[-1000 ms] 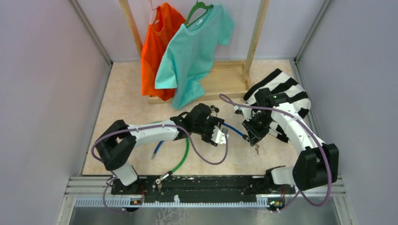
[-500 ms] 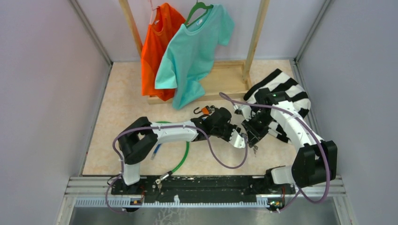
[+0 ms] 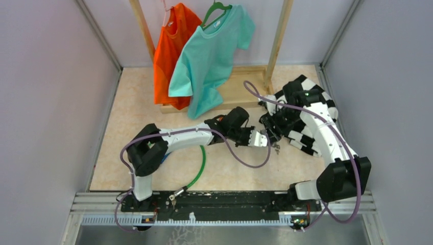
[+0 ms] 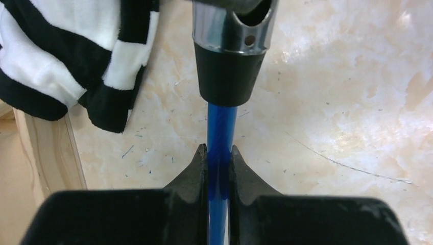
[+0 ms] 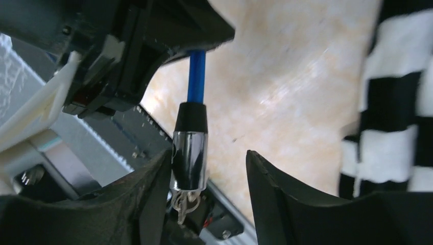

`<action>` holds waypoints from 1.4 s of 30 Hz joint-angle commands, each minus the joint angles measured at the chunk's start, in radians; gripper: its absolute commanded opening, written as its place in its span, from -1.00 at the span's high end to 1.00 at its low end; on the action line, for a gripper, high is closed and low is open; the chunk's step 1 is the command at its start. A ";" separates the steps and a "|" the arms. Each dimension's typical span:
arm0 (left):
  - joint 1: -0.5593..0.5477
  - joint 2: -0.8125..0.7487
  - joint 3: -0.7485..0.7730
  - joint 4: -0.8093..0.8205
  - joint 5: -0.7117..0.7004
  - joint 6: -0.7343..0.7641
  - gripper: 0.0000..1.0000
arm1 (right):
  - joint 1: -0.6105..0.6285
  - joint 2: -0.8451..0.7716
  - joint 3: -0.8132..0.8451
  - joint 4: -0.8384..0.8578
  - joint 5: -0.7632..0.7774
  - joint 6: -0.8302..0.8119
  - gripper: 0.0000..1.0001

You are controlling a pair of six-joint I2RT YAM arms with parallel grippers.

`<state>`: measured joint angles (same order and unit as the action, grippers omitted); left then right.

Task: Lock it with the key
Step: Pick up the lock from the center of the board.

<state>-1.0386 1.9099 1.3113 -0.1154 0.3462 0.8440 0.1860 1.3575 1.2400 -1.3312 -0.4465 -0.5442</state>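
Observation:
The lock is a blue cable (image 4: 221,127) ending in a chrome and black lock head (image 4: 232,46). My left gripper (image 4: 218,153) is shut on the cable just behind that head. In the right wrist view the lock head (image 5: 190,148) hangs between the fingers of my open right gripper (image 5: 208,155), close to its left finger and with a wide gap to the other. A small key (image 5: 183,204) on a ring dangles from the head's end. From above, the left gripper (image 3: 260,139) and right gripper (image 3: 270,133) meet at mid-table.
A black and white striped cloth (image 3: 306,102) lies right behind the right arm. A wooden rack (image 3: 245,84) at the back holds an orange shirt (image 3: 171,51) and a teal shirt (image 3: 209,56). A green cable (image 3: 198,168) curves beneath the left arm.
The left arm swung right and its jaws closed on the blue cable. The right gripper opened off the lock head and shifted slightly toward the back.

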 commanded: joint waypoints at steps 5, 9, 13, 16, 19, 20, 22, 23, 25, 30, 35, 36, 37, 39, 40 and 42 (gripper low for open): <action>0.145 -0.073 0.074 0.000 0.404 -0.376 1.00 | -0.014 -0.075 0.215 0.190 -0.081 0.049 -0.18; 0.193 -0.076 0.069 0.064 0.504 -0.550 1.00 | -0.015 -0.121 0.229 0.306 -0.107 0.084 -0.23; 0.242 -0.080 0.039 0.160 0.605 -0.697 1.00 | -0.015 -0.181 0.211 0.420 -0.145 0.120 -0.36; 0.268 -0.081 0.029 0.210 0.644 -0.769 1.00 | -0.014 -0.225 0.185 0.509 -0.163 0.156 -0.44; 0.278 -0.087 0.021 0.243 0.657 -0.811 1.00 | -0.014 -0.262 0.125 0.589 -0.202 0.201 -0.47; 0.280 -0.089 0.020 0.253 0.666 -0.827 1.00 | -0.015 -0.272 0.097 0.617 -0.211 0.218 -0.47; 0.287 -0.090 0.016 0.290 0.689 -0.883 1.00 | -0.014 -0.283 0.045 0.665 -0.241 0.247 -0.47; 0.289 -0.090 0.012 0.316 0.701 -0.916 1.00 | -0.014 -0.287 0.016 0.687 -0.256 0.260 -0.47; 0.293 -0.089 0.005 0.365 0.722 -0.978 1.00 | -0.014 -0.298 -0.042 0.745 -0.288 0.284 -0.46; 0.298 -0.079 0.000 0.443 0.757 -1.072 1.00 | -0.016 -0.318 -0.163 0.860 -0.379 0.304 -0.35; 0.298 -0.086 -0.031 0.526 0.779 -1.139 1.00 | -0.014 -0.329 -0.238 0.903 -0.409 0.312 -0.21; 0.298 -0.087 -0.036 0.539 0.784 -1.148 1.00 | -0.014 -0.333 -0.259 0.926 -0.439 0.323 -0.21; 0.298 -0.087 -0.037 0.544 0.788 -1.152 1.00 | -0.015 -0.335 -0.279 0.953 -0.468 0.340 -0.21; 0.298 -0.092 -0.042 0.551 0.793 -1.157 1.00 | -0.014 -0.333 -0.308 1.001 -0.517 0.367 -0.18; 0.298 -0.092 -0.044 0.560 0.798 -1.162 1.00 | -0.014 -0.329 -0.319 1.028 -0.532 0.383 -0.15; 0.298 -0.095 -0.053 0.581 0.806 -1.178 1.00 | -0.015 -0.318 -0.338 1.082 -0.568 0.408 -0.11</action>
<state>-0.7441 1.8675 1.2705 0.3645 1.1023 -0.2810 0.1791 1.0512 0.9237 -0.4206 -0.8886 -0.1982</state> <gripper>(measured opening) 0.152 0.571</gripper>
